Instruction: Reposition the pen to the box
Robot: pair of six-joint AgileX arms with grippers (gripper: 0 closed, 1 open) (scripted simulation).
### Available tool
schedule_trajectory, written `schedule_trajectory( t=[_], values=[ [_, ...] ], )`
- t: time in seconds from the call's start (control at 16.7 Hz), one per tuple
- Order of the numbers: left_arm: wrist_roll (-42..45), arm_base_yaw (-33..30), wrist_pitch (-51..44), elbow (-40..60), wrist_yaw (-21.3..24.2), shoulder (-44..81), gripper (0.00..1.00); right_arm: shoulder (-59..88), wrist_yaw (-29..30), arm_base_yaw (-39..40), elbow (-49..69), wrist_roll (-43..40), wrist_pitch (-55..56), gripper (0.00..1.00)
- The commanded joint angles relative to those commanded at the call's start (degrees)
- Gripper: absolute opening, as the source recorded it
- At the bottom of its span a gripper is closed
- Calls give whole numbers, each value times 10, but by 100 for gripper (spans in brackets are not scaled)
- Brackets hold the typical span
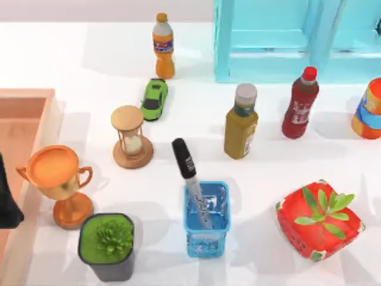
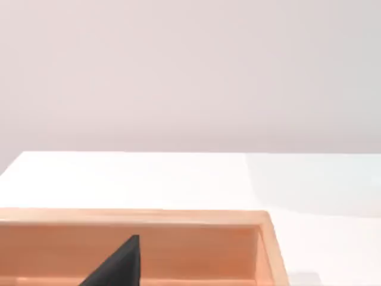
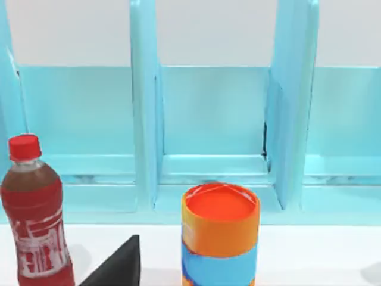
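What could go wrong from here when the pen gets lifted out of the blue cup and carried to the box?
1. The pen leans inside the light blue cup; a tilted pull could drag or tip the cup.
2. The hourglass, trophy and potted plant stand between cup and box; a low carry may knock one over.
3. The left gripper already hangs by the box; its fingers aren't readable.

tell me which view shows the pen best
The top view. There the pen stands tilted in the small blue cup, black cap up and leaning toward the hourglass. The left wrist view looks over the box and bare table; the right wrist view faces a red bottle, an orange can and a blue shelf.
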Motion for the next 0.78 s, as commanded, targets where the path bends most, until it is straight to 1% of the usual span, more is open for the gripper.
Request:
schedule_trajectory(
  t=[0.18,0.3,0.42,0.66,0.78],
  values=[
    [-5,-6,6,6,6,6,100,0,0,0,0,0,0,100],
    [-21,-30,31,25,27,30,100,0,0,0,0,0,0,100],
    [-36,-68,63,48,56,74,100,0,0,0,0,0,0,100],
    [-69,-184,111,91,120,203,100,0,0,0,0,0,0,100],
    [-82,-222,124,106,151,267,100,0,0,0,0,0,0,100]
  ],
)
